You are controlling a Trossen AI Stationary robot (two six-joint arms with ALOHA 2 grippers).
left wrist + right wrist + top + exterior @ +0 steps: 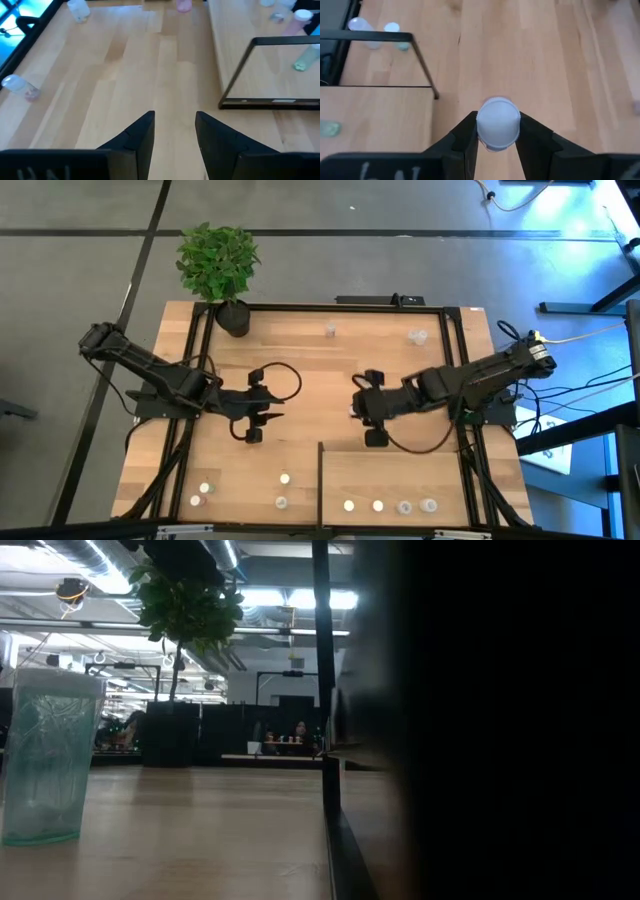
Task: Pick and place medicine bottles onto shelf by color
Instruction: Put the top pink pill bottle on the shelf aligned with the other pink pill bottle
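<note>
My right gripper (498, 131) is shut on a white-capped medicine bottle (498, 121) above the tabletop's middle (358, 410), just beyond the shelf's far left corner. The shelf (400, 475), a pale panel with a black edge, lies at the near right and bears several bottles (378, 505) standing along its near edge. My left gripper (175, 131) hovers open over bare wood left of centre (272, 418), with nothing between its fingers. More bottles stand on the tabletop at the near left (204, 488) and at the far side (330, 331). My right gripper pinches the bottle between its two fingers, on opposite sides just below the white cap (498, 112). The fingers slant down from the table's right side. The cap faces the wrist camera, and the bottle is lifted clear of the wood.
A potted plant (218, 265) stands at the far left corner. A black frame (300, 308) runs round the tabletop. In the low view one translucent bottle (45, 755) stands close at the left, and a dark shape blocks the right half.
</note>
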